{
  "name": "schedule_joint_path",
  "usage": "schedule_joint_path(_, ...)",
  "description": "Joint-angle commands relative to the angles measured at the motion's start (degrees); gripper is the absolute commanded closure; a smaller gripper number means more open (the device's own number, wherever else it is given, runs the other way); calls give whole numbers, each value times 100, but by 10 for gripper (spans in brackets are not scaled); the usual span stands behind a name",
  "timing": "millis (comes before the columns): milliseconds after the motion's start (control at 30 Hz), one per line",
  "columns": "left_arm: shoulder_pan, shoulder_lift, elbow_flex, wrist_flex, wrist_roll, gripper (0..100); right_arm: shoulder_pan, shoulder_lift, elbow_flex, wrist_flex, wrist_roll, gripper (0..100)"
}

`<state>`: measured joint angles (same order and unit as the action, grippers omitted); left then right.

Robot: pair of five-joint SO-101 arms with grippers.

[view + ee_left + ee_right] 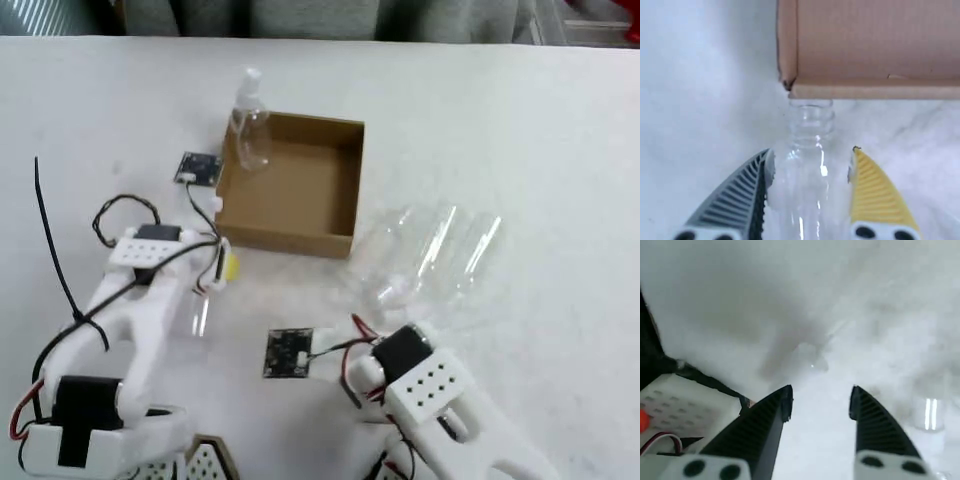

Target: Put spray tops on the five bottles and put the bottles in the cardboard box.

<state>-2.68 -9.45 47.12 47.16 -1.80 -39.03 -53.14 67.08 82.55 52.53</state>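
White tabletop (520, 120), square cardboard box (285, 240), clear threaded-neck bottle (807, 170) in left hand (811, 152)

The box (287, 240) is matt brown cardboard, its wall finely ribbed, its cut edge rough. The bottle (807, 180) in the left gripper (811, 151) is clear glossy plastic, like the bottles (440, 255) lying right of the box. That gripper's fingers (875, 190) are ribbed matt plastic, grey and yellow; the right gripper (820, 391) has black ribbed ones. The table (520, 120) is smooth, dull white.
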Motion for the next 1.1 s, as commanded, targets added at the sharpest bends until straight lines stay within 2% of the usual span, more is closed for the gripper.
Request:
schedule_joint_path(0, -48, -233, -26, -185, -44, 977, -233, 365, 79, -374, 53, 758)
schedule_joint_path(200, -48, -233, -18, -185, -44, 977, -734, 910, 185, -787, -53, 758)
schedule_joint_path(333, -57, -233, -18, -185, -44, 977, -752, 1358, 176, -1033, -237, 759)
schedule_joint_path(533, -57, -233, -9, -176, -44, 977, -505, 1666, 141, -1200, -237, 882)
schedule_joint_path(667, -57, -233, -9, -176, -44, 977, 75, 1719, 132, -1191, -185, 991)
schedule_joint_path(800, -66, -233, -9, -176, -44, 977, 1112, 1692, 158, -1165, 246, 985)
schedule_joint_path(933, -66, -233, -9, -176, -53, 977, 1859, 1666, 123, -1077, 1169, 982)
schedule_joint_path(1067, -66, -233, 0, -176, -62, 977, 2475, 1657, -237, -479, 2224, 982)
